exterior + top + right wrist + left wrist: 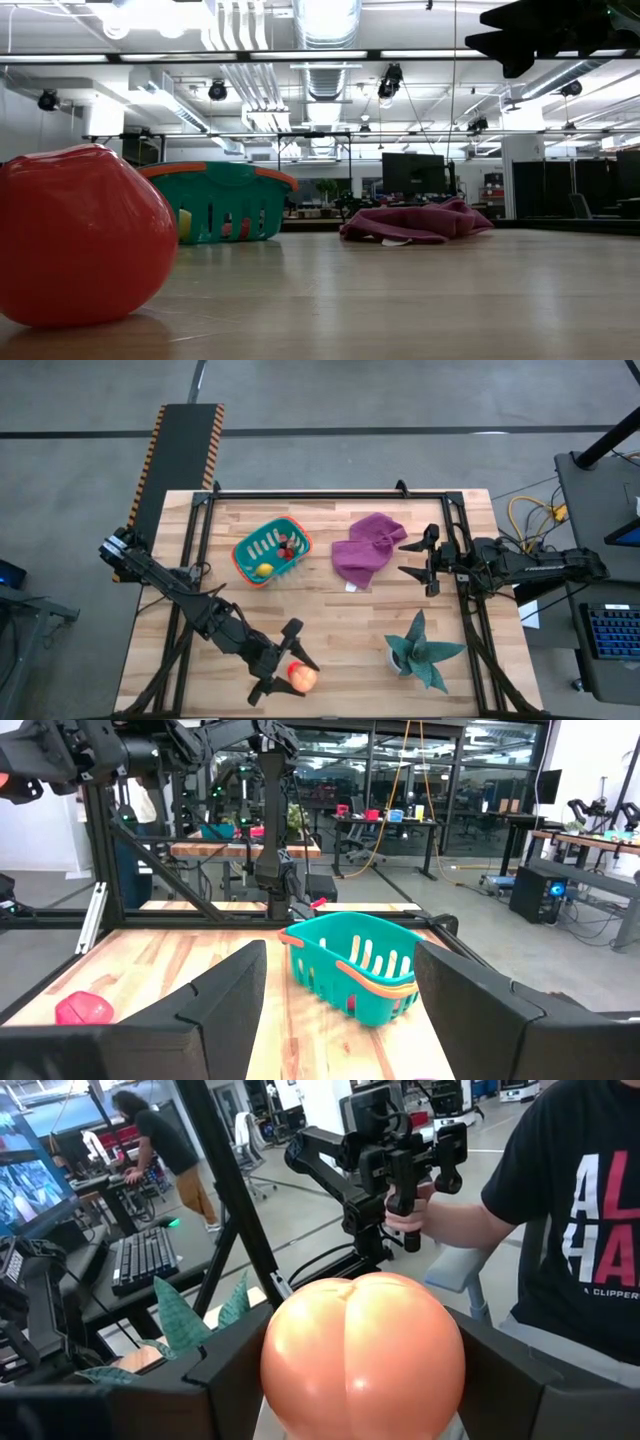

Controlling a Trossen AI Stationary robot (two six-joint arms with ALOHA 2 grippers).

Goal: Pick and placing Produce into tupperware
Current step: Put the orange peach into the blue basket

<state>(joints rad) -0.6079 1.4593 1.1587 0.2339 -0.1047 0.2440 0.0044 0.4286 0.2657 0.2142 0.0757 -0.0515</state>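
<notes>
I am seeing the orange ball point(302, 677) held at the lower centre of the high view, above the counter point(340, 630). The left end effector point(290, 667) is straddling it, fingers on either side; in the left wrist view the ball point(362, 1356) is filling the gap between the fingers point(232, 1370), which are holding it up. The teal basket point(272, 550) is standing at upper centre-left, holding a yellow piece point(263, 570) and small red bits point(287, 547). The right end effector point(408, 558) is hanging wide and empty at centre right, just beside the purple cloth point(366, 547). The teal spiky plant point(420, 651) is resting at lower right.
</notes>
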